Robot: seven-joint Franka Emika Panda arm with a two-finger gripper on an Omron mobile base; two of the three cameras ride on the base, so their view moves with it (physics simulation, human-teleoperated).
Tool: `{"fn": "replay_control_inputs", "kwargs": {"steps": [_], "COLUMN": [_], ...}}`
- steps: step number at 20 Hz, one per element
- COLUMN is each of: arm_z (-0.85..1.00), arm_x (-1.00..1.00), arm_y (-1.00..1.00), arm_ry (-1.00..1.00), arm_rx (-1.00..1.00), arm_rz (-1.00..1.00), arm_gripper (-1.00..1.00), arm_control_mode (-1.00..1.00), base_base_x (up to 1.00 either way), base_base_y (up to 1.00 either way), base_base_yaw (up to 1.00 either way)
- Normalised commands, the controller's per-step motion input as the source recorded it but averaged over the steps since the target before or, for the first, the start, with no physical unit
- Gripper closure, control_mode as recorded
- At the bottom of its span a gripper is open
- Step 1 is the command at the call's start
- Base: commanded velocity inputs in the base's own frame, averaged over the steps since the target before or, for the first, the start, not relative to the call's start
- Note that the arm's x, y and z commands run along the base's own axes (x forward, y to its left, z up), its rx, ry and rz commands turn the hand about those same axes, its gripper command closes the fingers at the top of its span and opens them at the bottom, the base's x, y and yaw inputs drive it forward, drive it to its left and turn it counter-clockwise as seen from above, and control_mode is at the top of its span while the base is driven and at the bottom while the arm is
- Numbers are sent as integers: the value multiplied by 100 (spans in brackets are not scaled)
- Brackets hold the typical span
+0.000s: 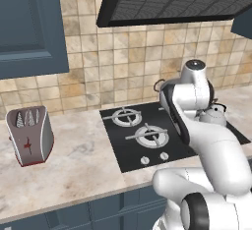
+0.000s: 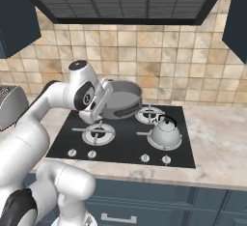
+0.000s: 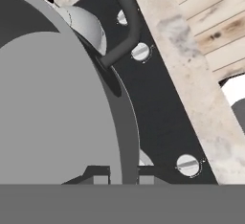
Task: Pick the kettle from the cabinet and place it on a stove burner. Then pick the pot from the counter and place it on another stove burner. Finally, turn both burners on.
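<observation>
Beige marbled counter (image 1: 83, 160) above dark blue base cabinets (image 1: 93, 209), carrying a black glass cooktop (image 2: 123, 145) set into its surface. On the counter's left part stands a grey toaster (image 1: 30, 135) with a red mark on its side. On the cooktop, the kettle (image 2: 165, 132) sits on the front right burner (silver dome, black arched handle). The front left burner (image 2: 97, 133) is bare, its cross-shaped grate exposed. Small silver knobs (image 2: 144, 158) line the cooktop's front edge. The grey pot (image 2: 123, 99) is over the back left of the cooktop; whether it rests there cannot be told.
</observation>
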Motion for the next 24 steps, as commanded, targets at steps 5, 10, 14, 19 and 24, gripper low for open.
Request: {"fn": "replay_control_inputs", "kwargs": {"steps": [5, 10, 14, 19, 24], "arm_z": [-11, -2, -1, -5, -19], "arm_x": [44, 37, 37, 38, 29], "arm_y": [-15, -15, -15, -17, -12], "arm_ry": [0, 6, 7, 6, 1], "arm_rx": [1, 3, 4, 4, 1], "arm_rz": [-3, 0, -1, -2, -2], "arm_gripper": [100, 100, 100, 100, 100], "arm_control_mode": [-100, -100, -100, -100, -100], "base_base_x": [0, 0, 0, 0, 0], "base_base_y": [0, 0, 0, 0, 0], "base_base_yaw": [0, 0, 0, 0, 0]}}
